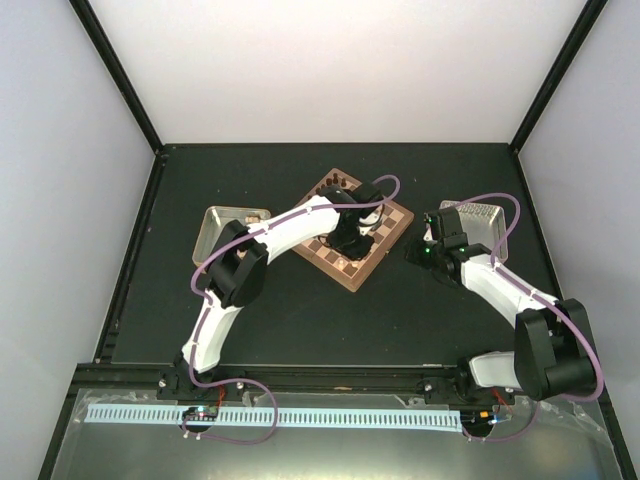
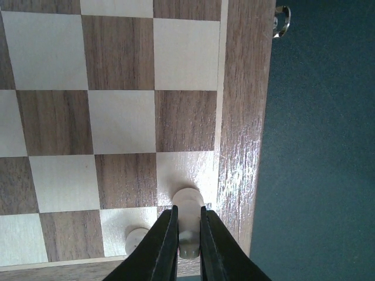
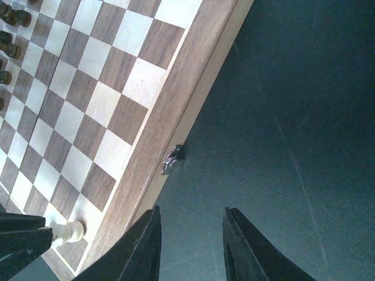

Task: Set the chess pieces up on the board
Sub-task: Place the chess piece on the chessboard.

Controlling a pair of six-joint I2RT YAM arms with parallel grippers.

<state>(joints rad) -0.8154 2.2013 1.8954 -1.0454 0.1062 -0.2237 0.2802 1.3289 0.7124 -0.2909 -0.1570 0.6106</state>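
The board [image 1: 372, 250] lies mid-table, turned at an angle. My left gripper [image 1: 348, 243] is over its near corner and is shut on a pale cream chess piece [image 2: 187, 202], held at the board's corner square beside the rim [image 2: 243, 117]. A second cream piece [image 2: 136, 239] stands one square to its left. Several dark pieces [image 1: 335, 182] stand at the far corner and also show in the right wrist view [image 3: 14, 17]. My right gripper [image 3: 190, 246] is open and empty over the dark mat, just right of the board's edge [image 3: 176, 99]. The held cream piece [image 3: 69, 231] shows there too.
A tan tray [image 1: 230, 230] sits left of the board. A silver metal tray [image 1: 478, 222] sits at the right, behind my right gripper [image 1: 425, 250]. A small metal clasp [image 3: 173, 159] sticks out from the board's side. Black frame posts stand at the back corners.
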